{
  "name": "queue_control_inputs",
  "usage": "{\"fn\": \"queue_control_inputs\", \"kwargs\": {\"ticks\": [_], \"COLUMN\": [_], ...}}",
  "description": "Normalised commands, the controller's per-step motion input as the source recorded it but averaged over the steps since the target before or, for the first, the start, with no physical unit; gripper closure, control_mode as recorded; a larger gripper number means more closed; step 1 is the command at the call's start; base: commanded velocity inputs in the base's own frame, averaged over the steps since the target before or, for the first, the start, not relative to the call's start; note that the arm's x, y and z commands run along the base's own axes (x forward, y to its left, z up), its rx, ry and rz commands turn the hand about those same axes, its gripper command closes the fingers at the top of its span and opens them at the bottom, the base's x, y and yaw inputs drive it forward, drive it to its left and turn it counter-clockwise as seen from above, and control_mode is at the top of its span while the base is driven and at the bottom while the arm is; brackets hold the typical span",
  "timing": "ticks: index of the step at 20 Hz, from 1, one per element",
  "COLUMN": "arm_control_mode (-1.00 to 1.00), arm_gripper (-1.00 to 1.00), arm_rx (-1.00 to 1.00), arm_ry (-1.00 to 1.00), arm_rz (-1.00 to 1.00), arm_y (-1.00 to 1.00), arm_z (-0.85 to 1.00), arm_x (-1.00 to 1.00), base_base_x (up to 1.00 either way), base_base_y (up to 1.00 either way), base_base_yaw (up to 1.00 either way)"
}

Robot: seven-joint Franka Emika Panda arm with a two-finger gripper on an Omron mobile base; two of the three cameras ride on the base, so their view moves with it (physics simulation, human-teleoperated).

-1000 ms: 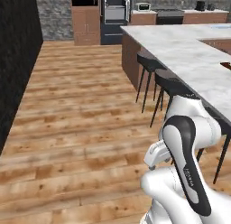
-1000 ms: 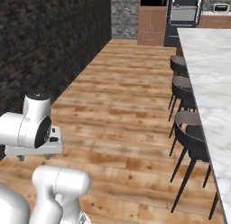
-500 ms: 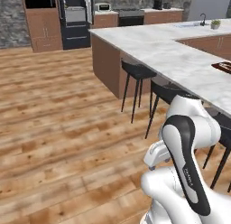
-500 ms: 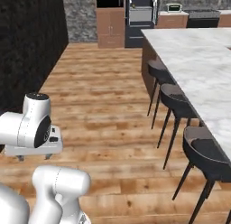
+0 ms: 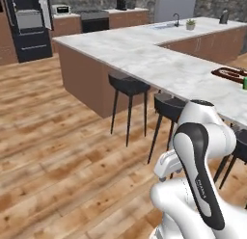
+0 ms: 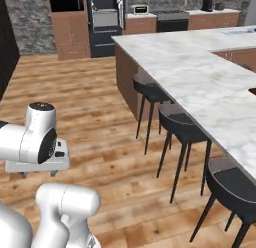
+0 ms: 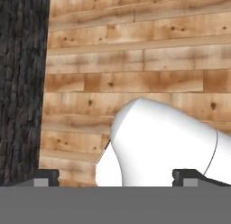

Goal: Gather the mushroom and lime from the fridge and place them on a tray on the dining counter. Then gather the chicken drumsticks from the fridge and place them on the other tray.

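Note:
My gripper [image 7: 117,178] is open in the hand view, its two dark fingertips [image 7: 45,176] far apart with nothing between them. It points down at the wooden floor, and a dark stone wall runs along the left of that view. The arm is folded close over the base. The dining counter [image 5: 144,55] has a pale marble top. A dark red tray [image 5: 229,73] lies on it at the far right, with a small green thing [image 5: 244,84] beside it at the frame edge; I cannot tell what that is. Mushroom, lime and chicken drumsticks are out of view.
Black bar stools [image 5: 128,84] [image 6: 186,129] line the near side of the counter. A black wall oven [image 6: 104,17] and wooden cabinets [image 6: 70,27] stand at the back. A sink with a small plant [image 5: 191,24] is on the far counter. Open wooden floor [image 5: 53,151] lies to the left.
The whole picture has swung: the base has turned, so the counter and stools now sit much nearer the middle and the dark wall has almost left the base views. The arm's pose is unchanged.

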Motion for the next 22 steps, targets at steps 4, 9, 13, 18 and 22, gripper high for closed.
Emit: {"fn": "queue_control_inputs", "kwargs": {"ticks": [4, 9, 13, 18, 22], "arm_control_mode": [1.00, 1.00, 1.00, 1.00, 1.00], "arm_gripper": [-1.00, -1.00, -1.00, -1.00, -1.00], "arm_rx": [0.00, 0.00, 0.00, 0.00, 0.00], "arm_ry": [0.00, 0.00, 0.00, 0.00, 0.00], "arm_rz": [0.00, 0.00, 0.00, 0.00, 0.00], "arm_y": [0.00, 0.00, 0.00, 0.00, 0.00], "arm_z": [0.00, 0.00, 0.00, 0.00, 0.00], "arm_x": [0.00, 0.00, 0.00, 0.00, 0.00], "base_base_x": [1.00, 1.00, 1.00, 1.00, 1.00], "base_base_y": [0.82, 0.88, 0.99, 1.00, 1.00], "base_base_yaw": [-0.38, -0.35, -0.30, -0.24, -0.21]}}
